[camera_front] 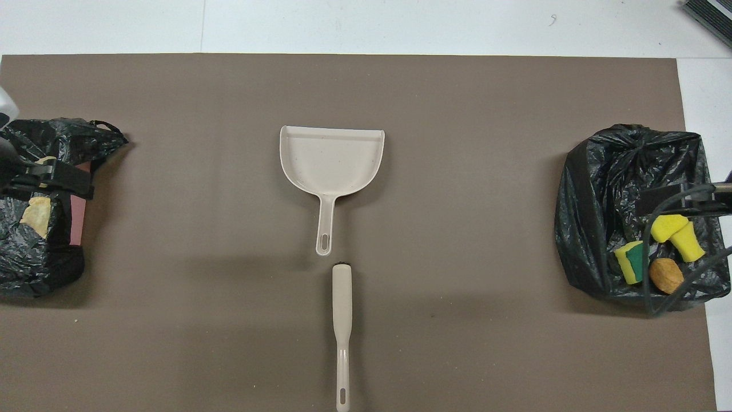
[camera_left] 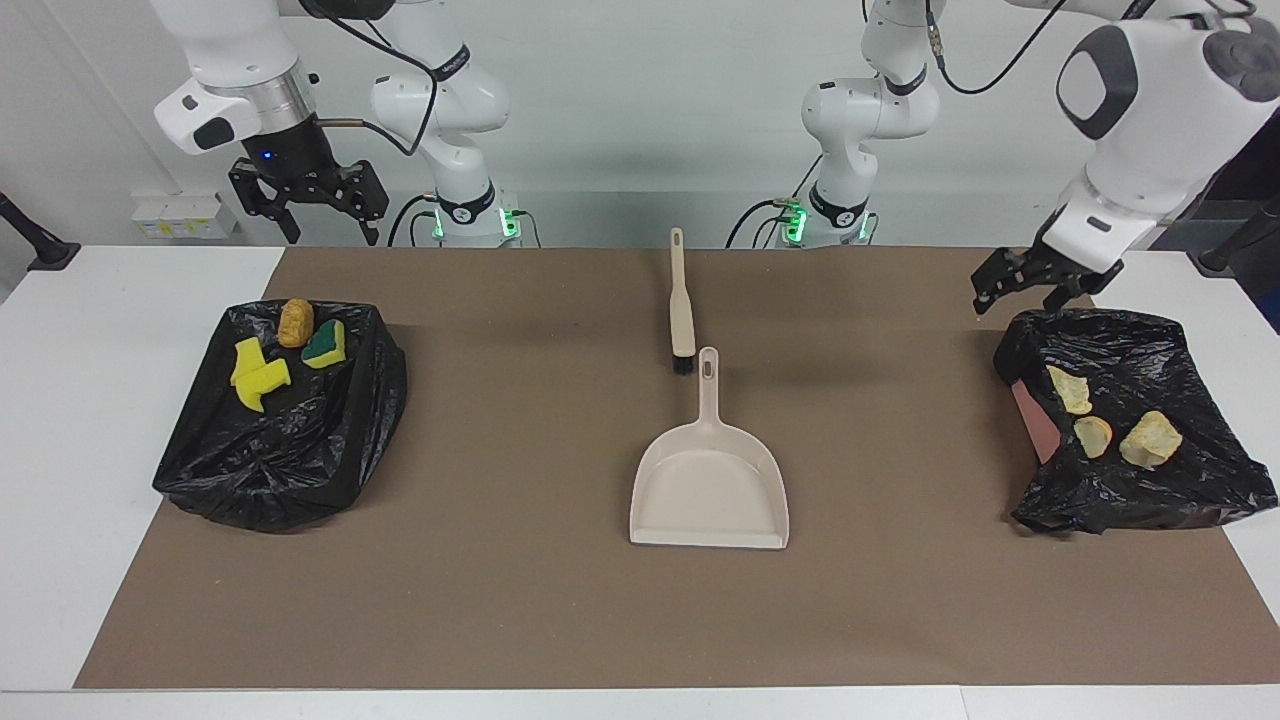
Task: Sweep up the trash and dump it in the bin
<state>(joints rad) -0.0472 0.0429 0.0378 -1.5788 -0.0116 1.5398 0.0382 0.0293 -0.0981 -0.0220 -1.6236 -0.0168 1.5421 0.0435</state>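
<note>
Two bins lined with black bags flank the brown mat (camera_left: 560, 620): you find the bin at the right arm's end (camera_left: 290, 450) holding two yellow sponge pieces (camera_left: 258, 374), a green-backed sponge (camera_left: 325, 344) and an orange-tan lump (camera_left: 296, 321), all gathered at the side of the bag nearer the robots. The bin at the left arm's end (camera_left: 1150, 490) carries three pale bread-like lumps (camera_left: 1150, 439) on its crumpled liner; a reddish wall of the bin shows where the bag is pulled aside. In the overhead view this bin is cut off by the frame edge, and you can make out only one lump (camera_front: 35, 216) and part of another there. Between the bins the beige dustpan (camera_left: 708, 490) lies flat and empty on the mat, handle toward the robots; the beige brush (camera_left: 681, 305) lies in line with it, bristle end just beside the handle tip. The left gripper (camera_left: 1030, 285) hangs in the air over the mat-side part of its bin, jaws spread wide and holding nothing; from above only a dark part of it shows at the frame edge. The right gripper (camera_left: 305, 205) hangs high near its base, over its bin, jaws likewise wide and empty; in the overhead view it is mostly out of frame.
</note>
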